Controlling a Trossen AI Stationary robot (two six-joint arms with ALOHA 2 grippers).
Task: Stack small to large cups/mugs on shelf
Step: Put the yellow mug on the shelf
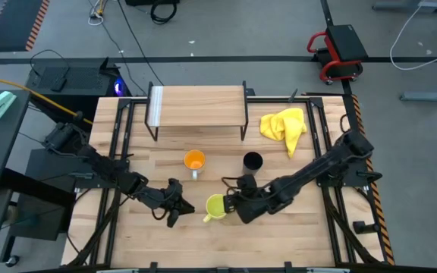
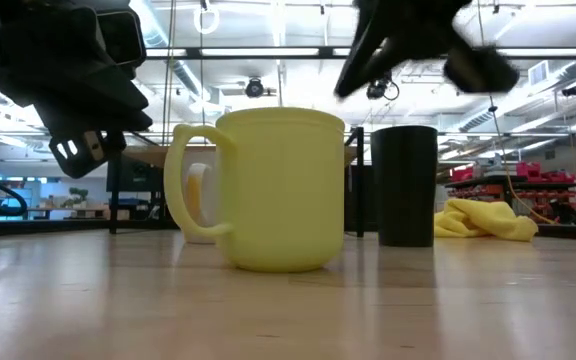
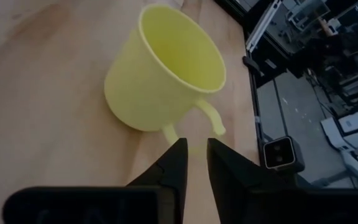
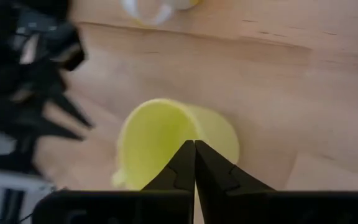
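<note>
The yellow-green mug (image 1: 215, 206) stands upright on its base on the table's near middle (image 2: 278, 190), with its handle (image 3: 211, 118) toward my left gripper. My left gripper (image 3: 194, 152) hovers a little to the left of that handle and above the table (image 2: 73, 150). It is open by a narrow gap and touches nothing. My right gripper (image 4: 194, 149) is shut and hangs over the mug's right rim. In the low view its tips (image 2: 340, 90) end just above the rim. The orange-inside mug (image 1: 194, 161) and the black cup (image 1: 253, 161) stand behind. The shelf (image 1: 197, 106) is at the far middle.
A yellow cloth (image 1: 284, 125) lies crumpled to the right of the shelf. Black frame rails (image 1: 120, 136) run along the table's left and right sides. Bare wood (image 1: 294, 227) shows along the near edge.
</note>
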